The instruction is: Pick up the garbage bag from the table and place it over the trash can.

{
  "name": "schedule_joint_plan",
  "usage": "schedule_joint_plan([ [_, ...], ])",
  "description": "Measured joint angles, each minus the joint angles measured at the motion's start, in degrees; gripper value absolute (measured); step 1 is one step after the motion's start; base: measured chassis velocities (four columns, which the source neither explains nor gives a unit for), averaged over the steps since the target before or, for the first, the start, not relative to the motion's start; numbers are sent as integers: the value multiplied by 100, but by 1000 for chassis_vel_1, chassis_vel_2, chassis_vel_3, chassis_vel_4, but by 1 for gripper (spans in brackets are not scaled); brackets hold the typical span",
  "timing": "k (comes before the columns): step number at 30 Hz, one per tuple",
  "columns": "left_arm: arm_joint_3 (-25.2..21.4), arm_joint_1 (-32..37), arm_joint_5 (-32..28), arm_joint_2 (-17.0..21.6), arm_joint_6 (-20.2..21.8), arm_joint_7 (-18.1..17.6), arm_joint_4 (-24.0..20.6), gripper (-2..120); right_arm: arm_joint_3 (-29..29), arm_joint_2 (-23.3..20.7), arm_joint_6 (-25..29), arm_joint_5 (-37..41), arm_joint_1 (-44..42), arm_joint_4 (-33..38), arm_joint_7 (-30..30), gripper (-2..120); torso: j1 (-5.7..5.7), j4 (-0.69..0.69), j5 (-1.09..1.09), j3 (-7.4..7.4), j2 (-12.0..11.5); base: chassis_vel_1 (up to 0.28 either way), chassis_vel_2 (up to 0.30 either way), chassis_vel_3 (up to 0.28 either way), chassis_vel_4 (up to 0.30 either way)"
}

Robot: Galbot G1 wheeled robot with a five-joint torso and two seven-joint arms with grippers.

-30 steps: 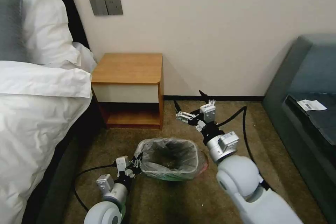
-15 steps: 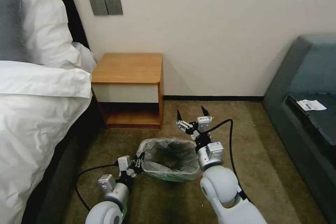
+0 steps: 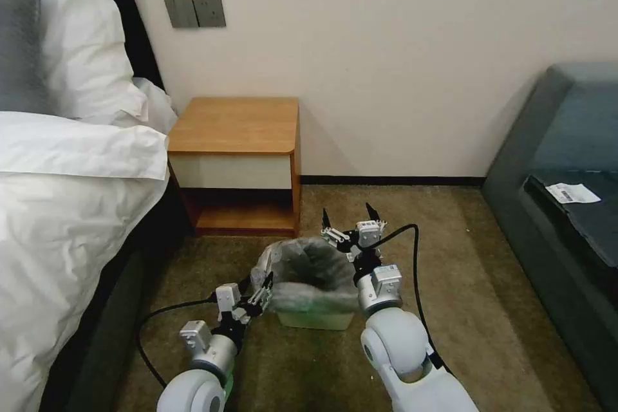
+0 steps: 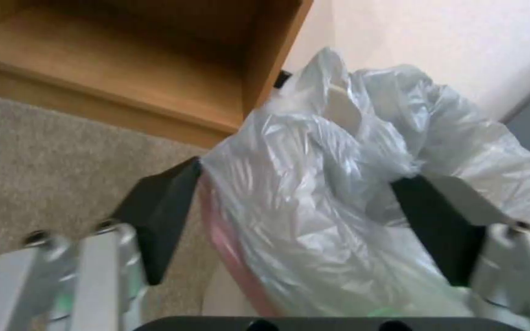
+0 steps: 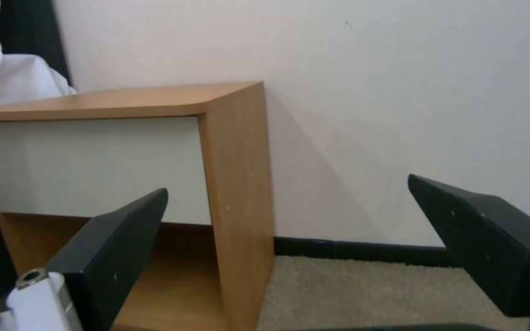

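Note:
The garbage bag (image 3: 309, 267) sits bunched over the top of the trash can (image 3: 315, 320), whose cream front wall shows below it on the carpet. My left gripper (image 3: 257, 288) is at the bag's near left corner. In the left wrist view it (image 4: 292, 179) is open, with crinkled grey plastic (image 4: 338, 184) and its pink rim filling the gap between the fingers. My right gripper (image 3: 347, 222) hovers open over the can's far right corner with nothing in it. It (image 5: 286, 188) faces the table (image 5: 234, 184). The table (image 3: 235, 125) stands behind the can with a bare top.
A bed with white bedding (image 3: 64, 206) runs along the left. A dark sofa (image 3: 566, 174) with a paper slip (image 3: 571, 192) stands at the right. Black cables (image 3: 415, 270) loop from both wrists over the carpet. The wall is close behind the table.
My right arm has moved down, bringing its open gripper over the can's far right corner. The bag now stands higher and more bunched, and the can's cream front wall shows.

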Motion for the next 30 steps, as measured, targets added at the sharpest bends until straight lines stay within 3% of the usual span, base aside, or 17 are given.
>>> schedule_joint_plan([
  [3, -6, 34, 39, 2, -33, 0, -33, 95, -23, 43, 27, -39, -14, -15, -14, 100, 0, 0, 0, 0, 0, 0, 0, 0, 0],
  [6, -8, 56, 74, 3, -75, 1, -61, 99, -41, 55, 32, -58, -27, -15, -24, 100, 0, 1, 0, 0, 0, 0, 0, 0, 0],
  [23, -222, 218, 313, 112, -646, 5, -307, 100, -37, 140, 144, -127, -117, -94, -44, 100, 0, 0, 0, 0, 0, 0, 0, 0, 0],
  [27, -193, 162, 314, 108, -1072, 22, -172, 100, -41, 189, 150, -133, -116, -102, -45, 100, 0, 1, 1, 0, 0, 0, 0, 0, 0],
  [30, -176, -116, 557, 46, -1747, 279, 171, 100, -27, 287, 304, -221, -207, -194, -33, 100, 0, 1, 0, 0, 0, 0, 0, 0, 0],
])
